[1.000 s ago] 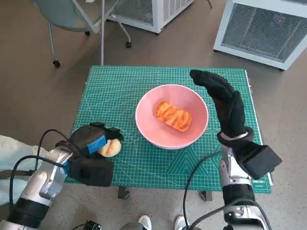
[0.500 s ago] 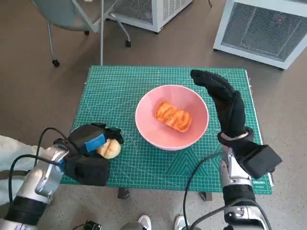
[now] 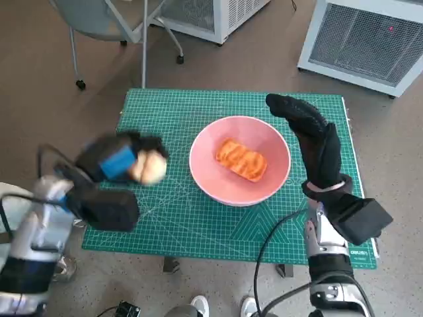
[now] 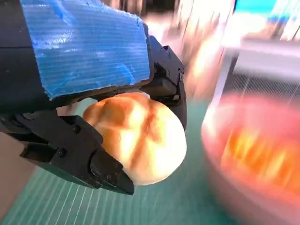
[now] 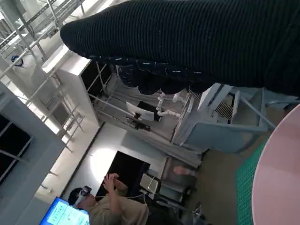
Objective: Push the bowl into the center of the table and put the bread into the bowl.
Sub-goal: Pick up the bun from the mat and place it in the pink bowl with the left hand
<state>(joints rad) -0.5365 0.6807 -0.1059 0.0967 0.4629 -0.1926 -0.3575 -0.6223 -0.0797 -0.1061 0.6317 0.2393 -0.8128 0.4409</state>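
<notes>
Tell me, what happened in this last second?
The left hand, holding the round bread roll, moved up off the mat towards the pink bowl. The bowl, the bread already inside it and the right hand beside its rim stayed as they were.

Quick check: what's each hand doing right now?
Left hand: holding the bread roll.
Right hand: open, holding nothing, beside the pink bowl.
</notes>
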